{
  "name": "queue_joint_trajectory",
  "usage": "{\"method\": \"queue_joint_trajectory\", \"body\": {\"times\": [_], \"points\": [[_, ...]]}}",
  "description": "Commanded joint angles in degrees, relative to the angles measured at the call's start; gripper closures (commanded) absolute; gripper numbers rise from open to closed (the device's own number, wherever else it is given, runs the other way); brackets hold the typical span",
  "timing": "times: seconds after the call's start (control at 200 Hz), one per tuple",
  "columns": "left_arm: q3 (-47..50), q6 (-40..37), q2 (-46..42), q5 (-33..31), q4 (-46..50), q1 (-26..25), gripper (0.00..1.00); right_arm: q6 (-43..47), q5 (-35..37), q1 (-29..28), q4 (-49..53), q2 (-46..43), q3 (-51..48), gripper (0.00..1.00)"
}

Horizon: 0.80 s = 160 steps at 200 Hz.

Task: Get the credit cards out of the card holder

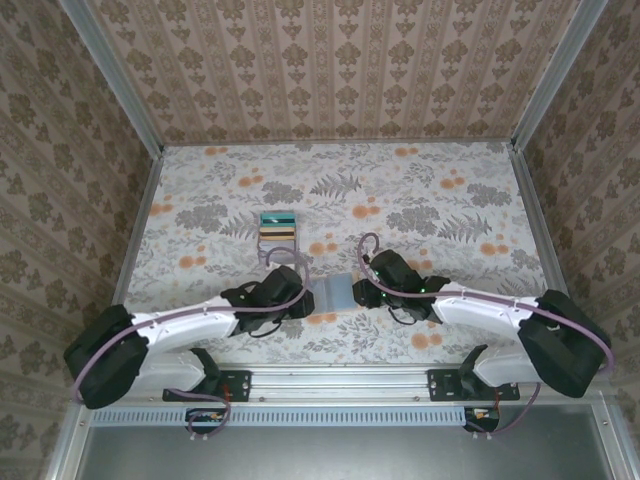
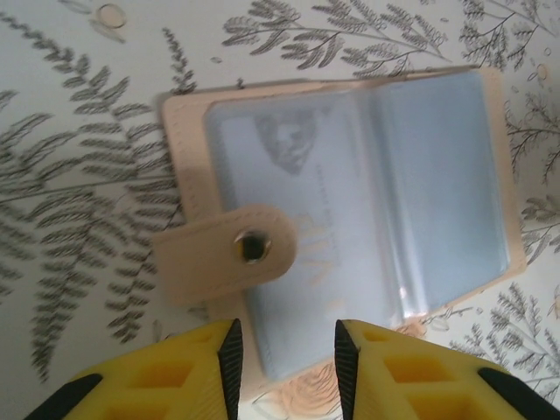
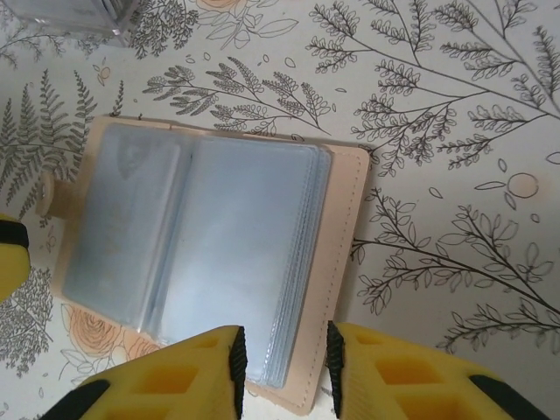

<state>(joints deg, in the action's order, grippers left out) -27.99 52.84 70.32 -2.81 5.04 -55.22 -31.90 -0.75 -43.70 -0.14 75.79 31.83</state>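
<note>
The card holder [image 1: 337,292] lay mostly in view between the left tool [image 1: 300,291] and right tool [image 1: 363,290]; its sleeve print [image 2: 293,144] was blurred.

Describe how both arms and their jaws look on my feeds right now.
Left arm and right arm match: white tube-like links between bulky black joint housings, each with a lilac cable looping alongside. The jaws are chunky yellow blocks with hollow cut-outs, lined inside with black pads.

Floral tablecloth [image 1: 430,190], patterned wallpaper walls [image 1: 330,70]
</note>
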Motion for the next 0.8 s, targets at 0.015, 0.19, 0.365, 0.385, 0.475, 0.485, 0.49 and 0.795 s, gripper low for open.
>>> {"method": "queue_joint_trajectory", "body": {"times": [0.015, 0.19, 0.365, 0.385, 0.475, 0.485, 0.49, 0.795], "points": [[-2.38, -1.16, 2.36, 0.96, -2.36, -0.42, 0.65, -3.6, -0.43, -0.61, -4.0, 3.0, -0.72, 0.67], [-2.51, -0.67, 4.56, 0.7, -2.38, -0.32, 0.66, -4.52, 1.52, -0.83, -3.76, 6.56, -0.72, 0.68], [-2.34, -0.12, 5.73, 0.08, -1.52, 0.03, 0.67, -4.75, 4.25, -1.59, -2.29, 6.92, -0.81, 0.68], [-2.33, -0.11, 5.85, 0.02, -1.48, 0.02, 0.67, -4.75, 4.42, -1.64, -2.25, 6.92, -0.85, 0.69], [-2.38, -0.24, 6.27, 0.22, -1.58, 0.03, 0.67, -4.75, 5.06, -1.81, -1.9, 6.76, -1.03, 0.68], [-2.41, -0.27, 6.37, 0.25, -1.67, 0.03, 0.67, -4.8, 5.06, -1.77, -1.89, 6.79, -1.05, 0.68], [-2.42, -0.28, 6.43, 0.3, -1.73, 0.03, 0.67, -4.77, 5.1, -1.8, -1.84, 6.81, -1.06, 0.68], [-3.2, -0.19, 9.28, 1.81, -2.41, 0.11, 0.67, -5.67, 3.76, -2.5, -2.81, 9.17, -1.07, 0.68]]}}
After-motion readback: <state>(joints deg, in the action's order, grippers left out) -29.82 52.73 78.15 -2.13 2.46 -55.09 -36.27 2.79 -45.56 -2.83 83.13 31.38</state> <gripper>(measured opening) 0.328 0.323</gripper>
